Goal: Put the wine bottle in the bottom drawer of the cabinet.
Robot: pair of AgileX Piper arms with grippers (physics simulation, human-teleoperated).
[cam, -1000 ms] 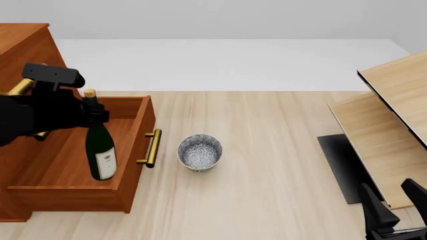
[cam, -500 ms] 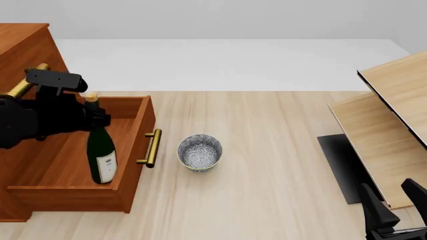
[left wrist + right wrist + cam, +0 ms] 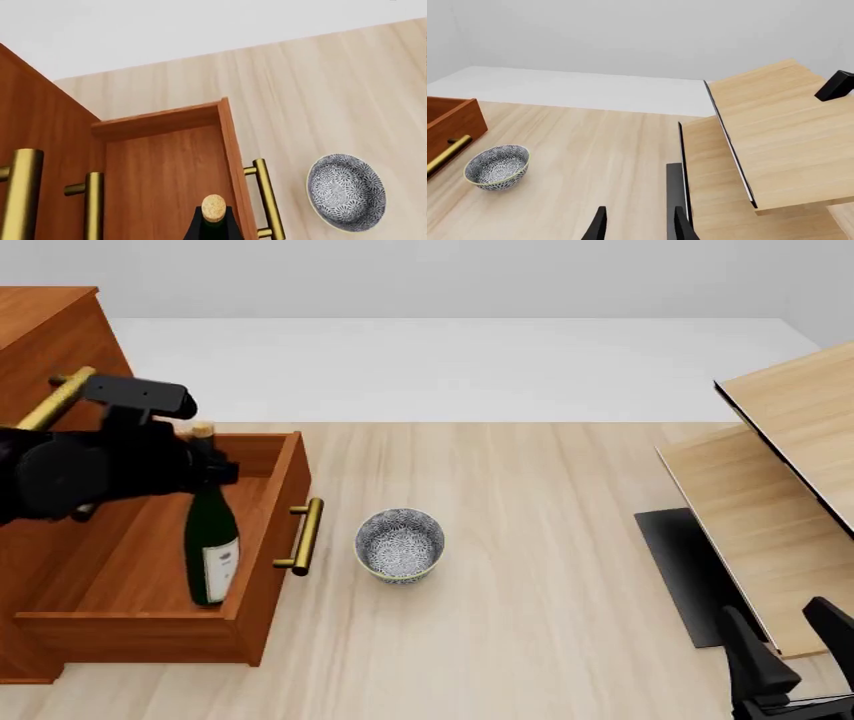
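Nearest the camera, at the near right corner of the table: right gripper (image 3: 787,665), fingers apart, nothing between them, idle. Further in, near the table's left side: speckled bowl (image 3: 399,544), just beside the brass handle (image 3: 304,535) of the bottom drawer (image 3: 260,570), pulled out of the cabinet (image 3: 54,330). Inside that drawer, close to its front wall: wine bottle (image 3: 211,540), upright with a slight lean, base down on or just above the drawer floor, label low on the body. Around the neck under the cork: left gripper (image 3: 200,465), apparently clamped there, though fingers hidden in both views, so closed or not cannot be told for sure. Glass, so likely heavy for its width, rigid, smooth and slippery, breakable if dropped. Narrow neck a fair hold for hanging it; tall and top-heavy, so prone to tip against the drawer wall on release.
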